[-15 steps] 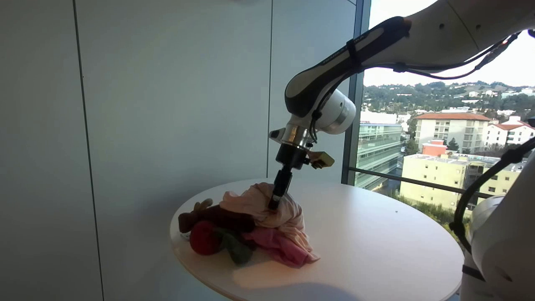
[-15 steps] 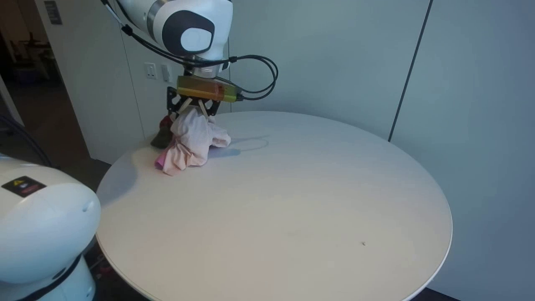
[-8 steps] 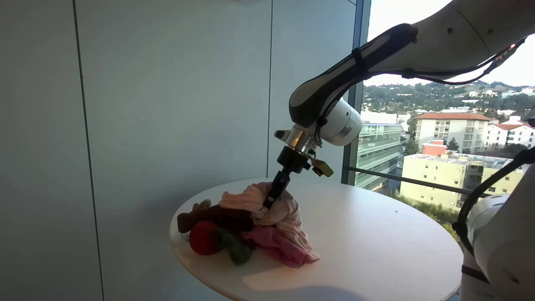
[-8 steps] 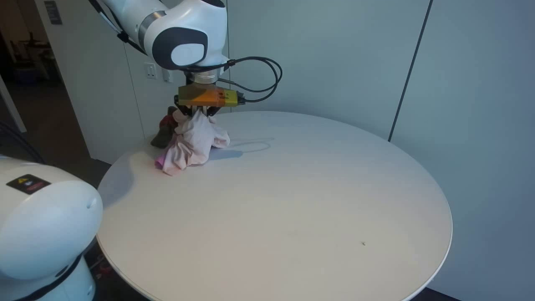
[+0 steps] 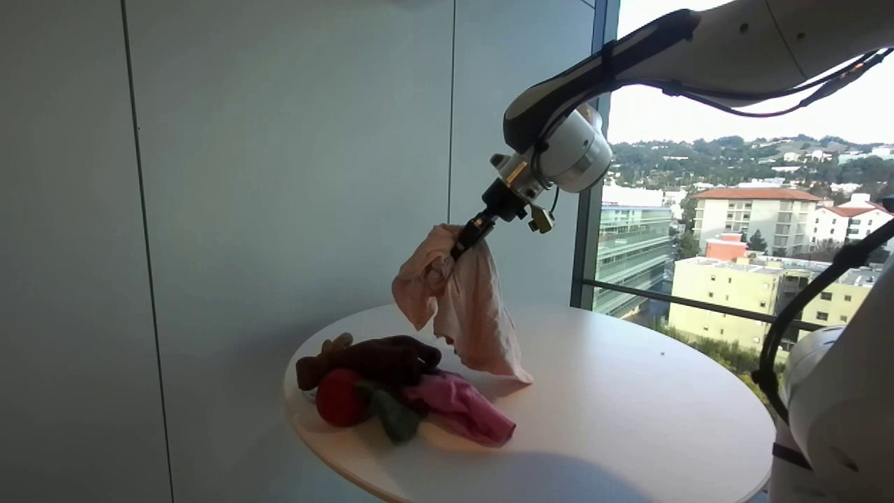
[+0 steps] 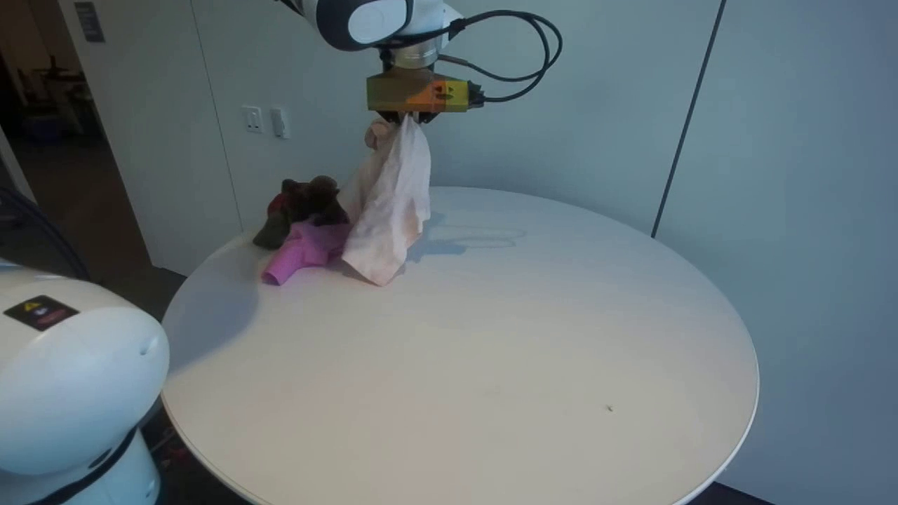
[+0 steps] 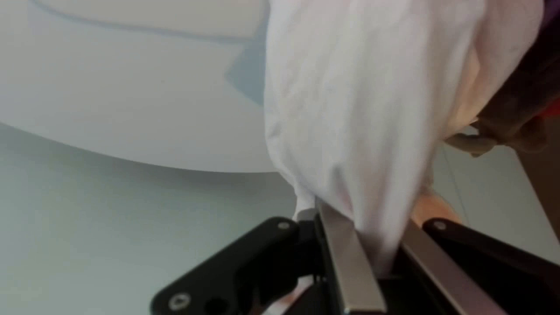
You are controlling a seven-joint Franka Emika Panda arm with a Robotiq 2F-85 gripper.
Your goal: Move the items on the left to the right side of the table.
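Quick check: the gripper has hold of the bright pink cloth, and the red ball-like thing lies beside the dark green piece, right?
Wrong cloth: the gripper holds the beige-peach cloth, as both exterior views show; the bright pink cloth lies on the table. The red ball-like thing does lie beside the dark green piece.

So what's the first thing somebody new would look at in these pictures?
Probably the big peach cloth, hanging from the gripper over the round white table. Next, maybe the bright pink cloth and the round red thing, lying on the table with a dark green piece between them. In an exterior view, a bright window behind the robot arm shows buildings outside.
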